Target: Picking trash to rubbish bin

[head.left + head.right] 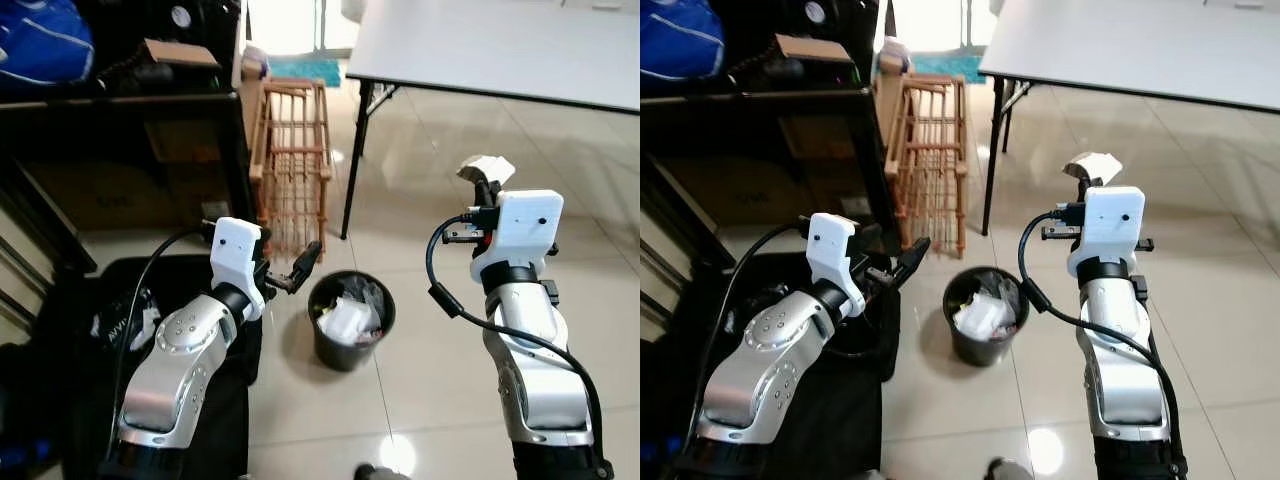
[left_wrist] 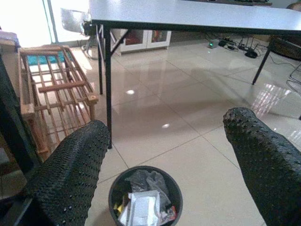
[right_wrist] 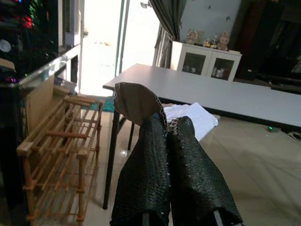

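A small black rubbish bin (image 1: 350, 320) stands on the tiled floor between my arms, with crumpled white trash (image 1: 348, 320) inside; it also sits low in the left wrist view (image 2: 145, 200). My right gripper (image 1: 484, 186) is raised to the right of the bin and is shut on a crumpled piece of white and brown paper trash (image 1: 486, 167), whose folded sheet sticks out past the fingers (image 3: 155, 115). My left gripper (image 1: 298, 268) is open just left of the bin's rim, nothing between its fingers (image 2: 70, 174).
A wooden rack (image 1: 293, 160) leans behind the bin next to a dark shelf unit (image 1: 120, 130). A white table (image 1: 500, 45) on black legs stands at the back right. A black bag (image 1: 150, 300) lies on the floor under my left arm.
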Available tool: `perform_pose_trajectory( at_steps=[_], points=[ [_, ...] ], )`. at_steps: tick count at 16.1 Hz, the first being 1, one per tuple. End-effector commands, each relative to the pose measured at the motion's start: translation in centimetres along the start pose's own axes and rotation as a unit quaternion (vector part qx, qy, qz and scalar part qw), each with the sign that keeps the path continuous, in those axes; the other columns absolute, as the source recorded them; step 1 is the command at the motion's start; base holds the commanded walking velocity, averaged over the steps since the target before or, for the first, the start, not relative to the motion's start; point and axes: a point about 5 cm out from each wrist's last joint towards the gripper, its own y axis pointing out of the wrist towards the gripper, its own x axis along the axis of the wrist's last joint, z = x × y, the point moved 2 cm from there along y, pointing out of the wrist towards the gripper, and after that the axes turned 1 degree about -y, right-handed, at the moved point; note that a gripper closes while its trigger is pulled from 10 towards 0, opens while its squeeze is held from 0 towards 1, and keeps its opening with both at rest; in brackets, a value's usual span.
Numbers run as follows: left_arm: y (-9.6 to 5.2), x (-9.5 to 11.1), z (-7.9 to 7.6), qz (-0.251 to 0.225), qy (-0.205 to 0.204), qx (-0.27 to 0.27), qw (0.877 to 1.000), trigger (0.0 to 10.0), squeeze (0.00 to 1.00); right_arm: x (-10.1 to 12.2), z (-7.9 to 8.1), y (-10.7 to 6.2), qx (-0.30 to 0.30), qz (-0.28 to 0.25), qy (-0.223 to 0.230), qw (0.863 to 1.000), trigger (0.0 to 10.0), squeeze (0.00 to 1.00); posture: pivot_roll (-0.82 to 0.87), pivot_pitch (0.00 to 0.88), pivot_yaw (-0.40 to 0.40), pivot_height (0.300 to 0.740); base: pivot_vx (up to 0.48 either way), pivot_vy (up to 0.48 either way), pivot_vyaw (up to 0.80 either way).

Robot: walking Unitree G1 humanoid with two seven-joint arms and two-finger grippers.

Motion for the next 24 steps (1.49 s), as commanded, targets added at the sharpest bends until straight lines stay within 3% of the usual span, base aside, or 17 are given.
perform_pose_trajectory(
  at_steps=[1, 17, 24],
  points=[
    [-0.02, 0.15, -0.13, -0.005, 0.002, -0.008, 1.000, 10.0, 0.00, 0.12, -0.09, -0.08, -0.001, -0.003, -0.002, 1.000, 10.0, 0.00, 0.03, 0.092, 0.010, 0.740, 0.368, 0.000, 0.00],
    [-0.09, -0.15, -0.14, 0.001, 0.013, -0.004, 1.000, 10.0, 0.00, 0.17, 0.47, 0.04, 0.008, -0.006, -0.005, 1.000, 10.0, 0.00, 0.04, 0.102, 0.004, 0.740, 0.469, 0.000, 0.00],
    [-0.12, 0.04, -0.50, -0.006, 0.006, -0.011, 1.000, 10.0, 0.00, 0.15, 0.58, 0.06, 0.010, -0.005, -0.006, 1.000, 10.0, 0.00, 0.04, 0.104, 0.003, 0.740, 0.000, 0.000, 0.00]
  ],
)
